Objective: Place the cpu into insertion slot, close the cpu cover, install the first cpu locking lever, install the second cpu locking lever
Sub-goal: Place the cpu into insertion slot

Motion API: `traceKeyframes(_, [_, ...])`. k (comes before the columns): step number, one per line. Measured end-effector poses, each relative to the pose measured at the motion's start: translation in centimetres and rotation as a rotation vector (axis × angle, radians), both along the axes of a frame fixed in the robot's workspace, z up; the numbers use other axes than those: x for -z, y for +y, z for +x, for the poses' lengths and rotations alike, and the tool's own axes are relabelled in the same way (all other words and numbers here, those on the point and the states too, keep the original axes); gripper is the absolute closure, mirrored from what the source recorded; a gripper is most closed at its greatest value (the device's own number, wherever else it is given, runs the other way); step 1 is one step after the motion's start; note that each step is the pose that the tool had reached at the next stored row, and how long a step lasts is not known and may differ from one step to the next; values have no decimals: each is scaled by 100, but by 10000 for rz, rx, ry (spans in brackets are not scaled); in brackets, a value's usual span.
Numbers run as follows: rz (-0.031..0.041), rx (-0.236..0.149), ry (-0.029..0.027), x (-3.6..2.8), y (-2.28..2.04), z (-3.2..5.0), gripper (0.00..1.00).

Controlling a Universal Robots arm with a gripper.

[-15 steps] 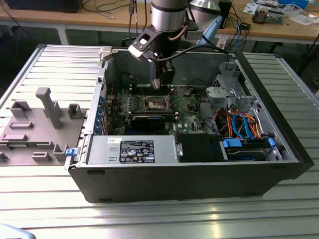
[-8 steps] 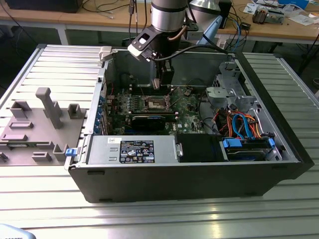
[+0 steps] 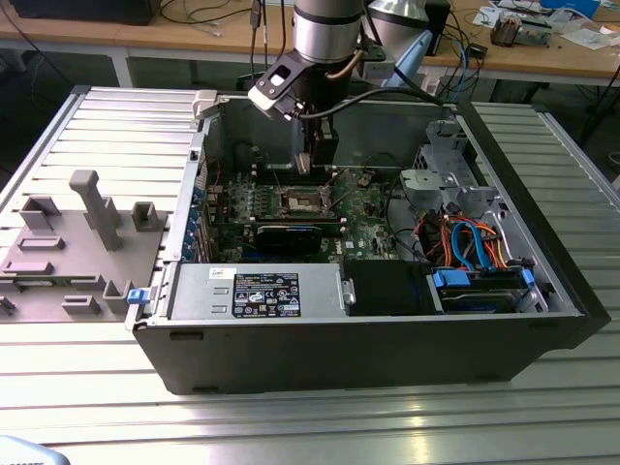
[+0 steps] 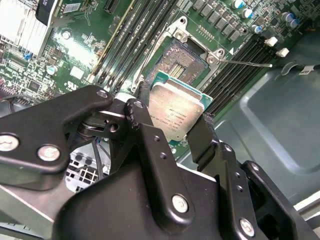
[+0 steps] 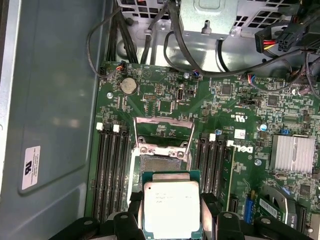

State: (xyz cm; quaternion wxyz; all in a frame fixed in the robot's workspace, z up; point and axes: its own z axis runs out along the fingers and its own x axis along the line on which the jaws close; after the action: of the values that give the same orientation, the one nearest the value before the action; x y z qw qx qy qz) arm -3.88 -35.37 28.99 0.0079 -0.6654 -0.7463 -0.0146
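**Chip in hand over the socket, nothing seated yet**

From my station I read the gripper (image 4: 172,120) as clamped on the cpu (image 4: 175,107). Its two black fingers (image 4: 199,139) press on opposite edges of the chip, whose silver-grey top faces the camera. In the first wrist view the same hold shows, with the cpu (image 5: 170,207) caught in the gripper (image 5: 171,212) just short of the insertion slot (image 5: 159,163).

The slot sits toward the middle of the green board (image 5: 165,100), between two banks of memory slots (image 5: 111,170), inside the open computer case (image 3: 339,349). In the exterior view the gripper (image 3: 320,155) hangs above the insertion slot (image 3: 302,201), near the case's far wall.

In the second wrist view the insertion slot (image 4: 182,57) lies bare and dark. The chip overlaps only its near edge, so I judge the cpu is held above it and not laid in. How much gap remains I cannot tell.

The cpu cover (image 5: 165,120) is swung open off the far side of the slot. One thin locking lever (image 4: 248,63) sticks out free across the memory slots.

By my reckoning none of the four steps is finished. Placement is under way, while the cover and both levers are undone.
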Motion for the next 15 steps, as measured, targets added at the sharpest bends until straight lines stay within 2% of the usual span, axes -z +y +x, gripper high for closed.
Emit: traceKeyframes(15, [0, 0, -1, 50, 0, 0, 45])
